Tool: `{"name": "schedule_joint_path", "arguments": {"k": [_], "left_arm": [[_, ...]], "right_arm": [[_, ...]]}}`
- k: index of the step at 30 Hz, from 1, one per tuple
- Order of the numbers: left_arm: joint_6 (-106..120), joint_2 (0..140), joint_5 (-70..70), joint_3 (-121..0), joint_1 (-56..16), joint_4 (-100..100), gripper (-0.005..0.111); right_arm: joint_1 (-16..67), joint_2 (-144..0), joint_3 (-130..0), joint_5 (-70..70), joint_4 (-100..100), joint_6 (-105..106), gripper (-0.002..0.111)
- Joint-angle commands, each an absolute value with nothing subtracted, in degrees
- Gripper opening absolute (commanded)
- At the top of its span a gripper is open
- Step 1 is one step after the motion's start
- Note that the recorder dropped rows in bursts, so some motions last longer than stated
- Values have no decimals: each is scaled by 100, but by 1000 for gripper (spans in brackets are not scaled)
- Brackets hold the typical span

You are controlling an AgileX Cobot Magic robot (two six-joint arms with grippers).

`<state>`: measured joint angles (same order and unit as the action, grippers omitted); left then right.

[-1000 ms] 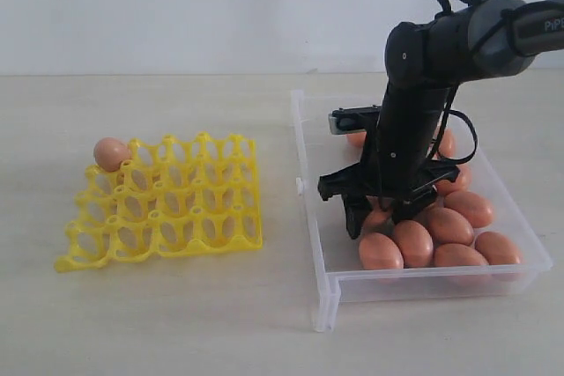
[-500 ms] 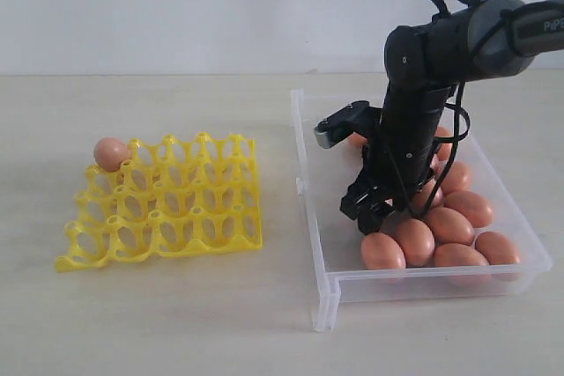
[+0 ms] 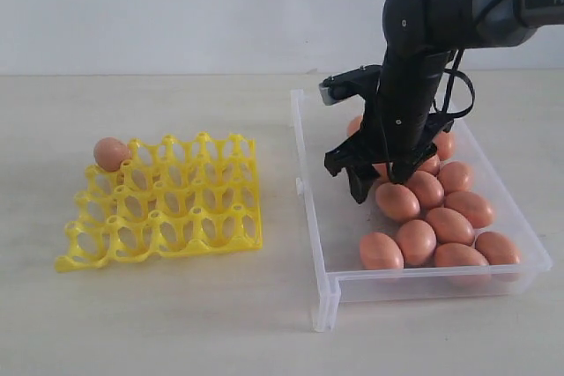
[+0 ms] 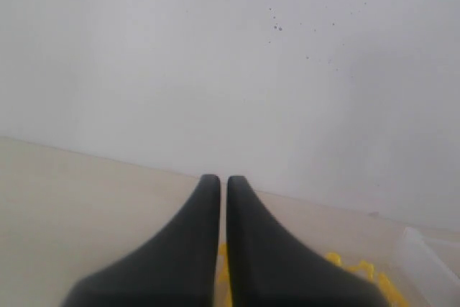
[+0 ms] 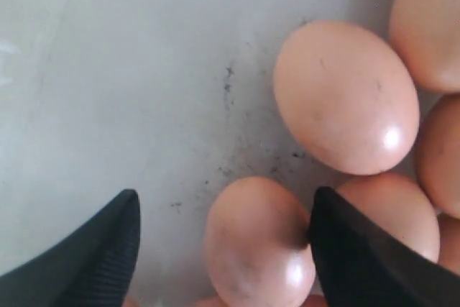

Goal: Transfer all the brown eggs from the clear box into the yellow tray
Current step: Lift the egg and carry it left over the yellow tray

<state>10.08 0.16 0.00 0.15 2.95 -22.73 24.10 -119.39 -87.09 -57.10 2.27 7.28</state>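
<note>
The right tool (image 5: 224, 249) stands spread astride a brown egg (image 5: 259, 246), ready to pinch it. Contact looks uncertain.

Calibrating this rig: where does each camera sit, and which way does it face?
Exterior view: off the arms, slightly above the table, facing the wall; shows yellow tray, clear box, right arm.
Left wrist view: rides behind the shut left pincer, facing the wall.
Right wrist view: looks down into the clear box at brown eggs, framed by the open right pincer.
Shared: exterior and right wrist both show brown eggs.
</note>
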Motion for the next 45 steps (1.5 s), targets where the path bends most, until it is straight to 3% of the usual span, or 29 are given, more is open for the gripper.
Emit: {"name": "schedule_joint_path", "arguments": {"k": [1, 8, 10, 11, 14, 17, 29, 37, 45], "left_arm": [[1060, 0, 0, 0, 271, -2292, 4], [1060, 0, 0, 0, 271, -2292, 4], [1060, 0, 0, 0, 271, -2292, 4], [1060, 0, 0, 0, 271, -2292, 4], [1060, 0, 0, 0, 271, -2292, 4], [1060, 0, 0, 0, 271, -2292, 4], [1060, 0, 0, 0, 271, -2292, 4], [1060, 0, 0, 0, 271, -2292, 4], [1060, 0, 0, 0, 271, -2292, 4]], "right_arm": [[2383, -12092, -8733, -6023, -119, 558, 59], [2383, -12397, -8733, -6098, -239, 717, 59], [2383, -12408, -8733, -6083, -239, 792, 53], [2383, -12422, -8733, -6044, -239, 806, 46], [2383, -12422, -8733, -6004, -203, 1100, 0], [2393, -12344, -8733, -5606, -145, 1213, 0], [2406, -10214, -6773, -890, 1569, 2053, 0], [3160, -10137, -6185, 961, 1999, 2842, 0], [3646, -10158, -5657, 4111, -374, -297, 0]]}}
